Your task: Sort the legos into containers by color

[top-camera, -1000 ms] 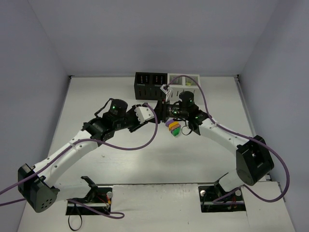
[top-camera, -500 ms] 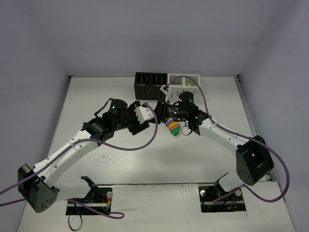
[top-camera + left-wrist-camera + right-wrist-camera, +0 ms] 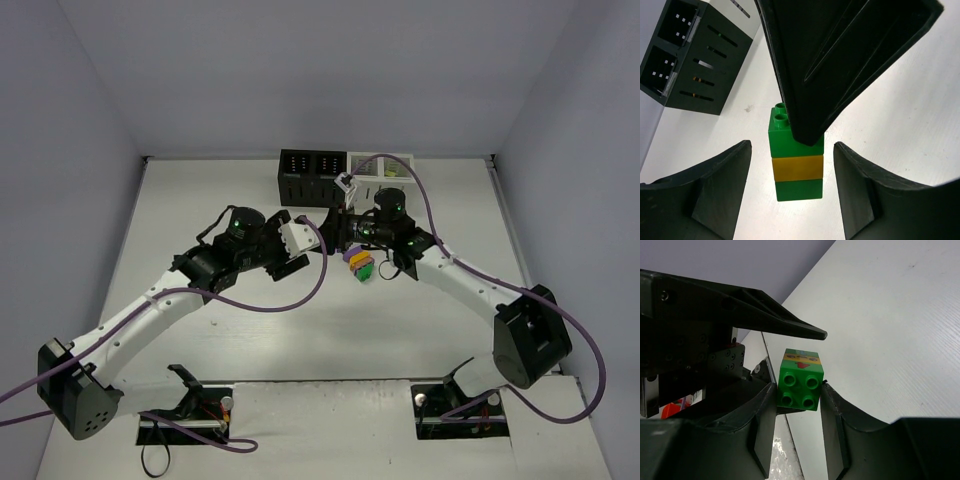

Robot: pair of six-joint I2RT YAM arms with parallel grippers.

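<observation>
A joined stack of legos (image 3: 796, 162), green over yellow over green, hangs above the table. My right gripper (image 3: 799, 390) is shut on its studded green top brick (image 3: 801, 385). My left gripper (image 3: 792, 147) is open around the same stack, with a gap on each side of its fingers (image 3: 720, 190). In the top view both grippers meet mid-table, the left gripper (image 3: 322, 232) facing the right gripper (image 3: 346, 232). A small pile of purple, orange and green legos (image 3: 359, 263) lies just below them. The containers (image 3: 345, 172) stand in a row at the far edge.
The two black bins (image 3: 695, 55) are on the left of the row and the white bins (image 3: 382, 168) on the right, with something lime green in a white one. Purple cables loop over both arms. Grey walls close in the table on three sides.
My left gripper has opened and let go of the stack, and its wrist has shifted slightly. The right gripper keeps hold of the stack in the same place.
</observation>
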